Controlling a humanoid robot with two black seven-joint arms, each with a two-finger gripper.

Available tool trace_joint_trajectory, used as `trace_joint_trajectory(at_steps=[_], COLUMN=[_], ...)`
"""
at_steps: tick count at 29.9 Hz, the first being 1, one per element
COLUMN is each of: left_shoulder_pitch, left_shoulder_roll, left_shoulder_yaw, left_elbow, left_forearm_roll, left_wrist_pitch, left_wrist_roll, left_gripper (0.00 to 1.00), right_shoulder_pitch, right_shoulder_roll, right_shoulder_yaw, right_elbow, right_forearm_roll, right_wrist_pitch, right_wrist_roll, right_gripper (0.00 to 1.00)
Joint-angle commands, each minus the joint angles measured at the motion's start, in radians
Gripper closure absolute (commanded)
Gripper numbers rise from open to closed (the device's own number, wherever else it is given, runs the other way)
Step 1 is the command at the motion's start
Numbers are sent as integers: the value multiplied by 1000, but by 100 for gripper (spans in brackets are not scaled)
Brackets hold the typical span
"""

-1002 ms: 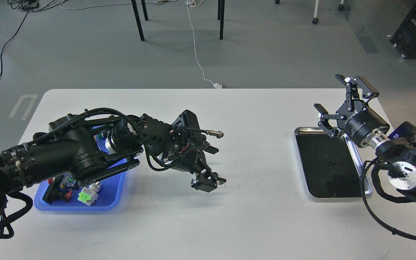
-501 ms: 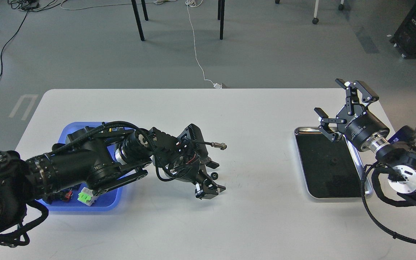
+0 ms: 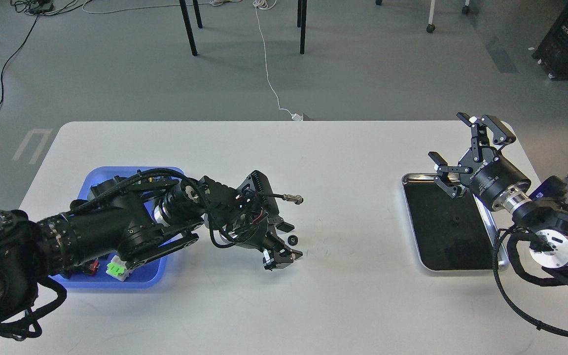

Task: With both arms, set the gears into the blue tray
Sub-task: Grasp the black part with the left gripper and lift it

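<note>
A small black gear (image 3: 292,240) lies on the white table, between the two fingers of my left gripper (image 3: 289,242). That gripper is open and low over the table, its fingers apart on either side of the gear. The blue tray (image 3: 97,173) sits at the left, largely covered by my left arm. Another tiny gear (image 3: 455,217) shows as a dark dot in the black tray (image 3: 412,217). My right gripper (image 3: 450,142) hovers open above the far edge of that tray, holding nothing.
Coloured push-button switches, one of them green and white (image 3: 116,269), lie in the blue tray's near part. A cable connector (image 3: 294,199) sticks out from my left wrist. The table's right edge runs close behind the black tray.
My left gripper has dropped to the table and pulled slightly left, and the gear now shows between its fingers. My right gripper has sunk a little toward the black tray.
</note>
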Motion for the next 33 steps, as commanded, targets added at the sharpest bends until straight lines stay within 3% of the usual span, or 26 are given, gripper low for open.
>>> trace_joint_trajectory(at_steps=[1, 7, 14, 33], left_shoulder_pitch=[2, 6, 6, -99], left_shoulder_roll=[-6, -11, -12, 25], left_shoulder_yaw=[0, 2, 0, -10], left_elbow=[24, 24, 23, -54], left_forearm_roll=[0, 0, 0, 0], left_wrist_pitch=[9, 13, 13, 15], left_wrist_roll=[0, 0, 0, 0], left_gripper=[60, 68, 86, 85], right_shoulder_pitch=[-1, -1, -1, 1], right_shoulder_roll=[0, 1, 2, 3], right_shoulder_yaw=[-1, 0, 0, 20], right_elbow=[0, 0, 0, 0], right_forearm_roll=[0, 0, 0, -1], right_wrist_pitch=[-1, -1, -1, -4], right_wrist_roll=[0, 0, 0, 0], right_gripper=[4, 4, 4, 4])
